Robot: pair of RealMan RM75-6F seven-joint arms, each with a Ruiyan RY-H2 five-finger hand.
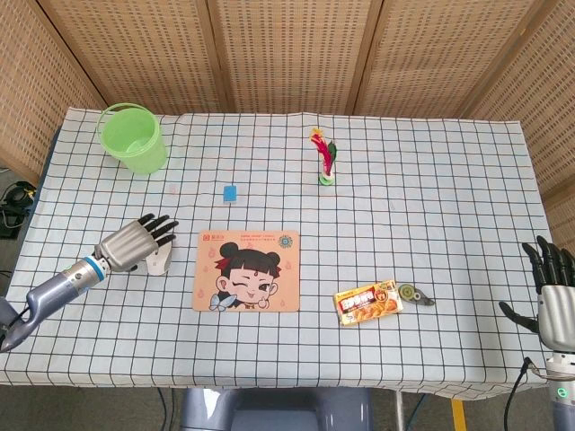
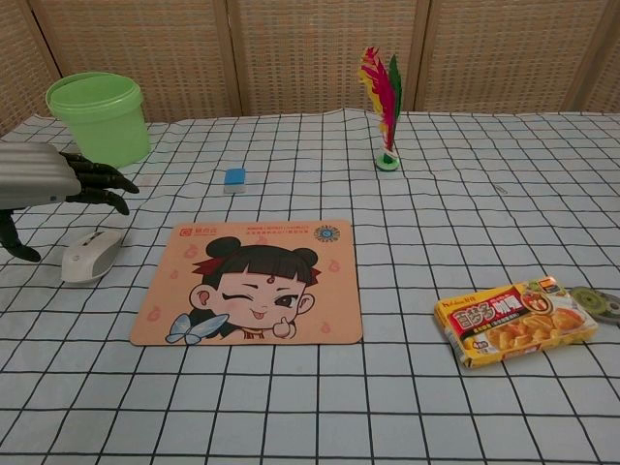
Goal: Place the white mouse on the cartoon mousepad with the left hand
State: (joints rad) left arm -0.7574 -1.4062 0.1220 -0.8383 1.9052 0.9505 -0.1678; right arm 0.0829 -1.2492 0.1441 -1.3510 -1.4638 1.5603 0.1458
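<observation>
we see the left hand [image 1: 135, 242], metal-backed with black fingers, poised above the small white computer mouse [image 1: 160, 262], which lies on the checked tablecloth [image 1: 431, 197] just beside the left edge of the cartoon mousepad [image 1: 247, 270], a peach rectangle printed with a winking girl's face. in the chest view the left hand [image 2: 44, 184] hangs over the white mouse [image 2: 90, 256] with a visible gap beneath it; its fingers [image 2: 102, 181] are extended and slightly apart, the thumb dropped below, and nothing is held. the mouse is apart from the mousepad [image 2: 252, 286] and not on it.

the right hand [image 1: 557, 301] stands at the near right edge of the table in the head view only, fingers upright and spread, thumb out to the side, holding nothing.

elsewhere on the cloth we note a light green plastic bucket [image 1: 134, 137] at the far left corner, a small blue block [image 1: 231, 192] beyond the mousepad, a feathered shuttlecock [image 1: 325, 157] with red, yellow and green plumes standing upright on its green base, a yellow packet of curry [image 1: 367, 303] right of the mousepad, and a small round grey-green tape dispenser [image 1: 414, 294] just beside the packet's right end. woven panels [image 1: 287, 54] close the scene behind.
</observation>
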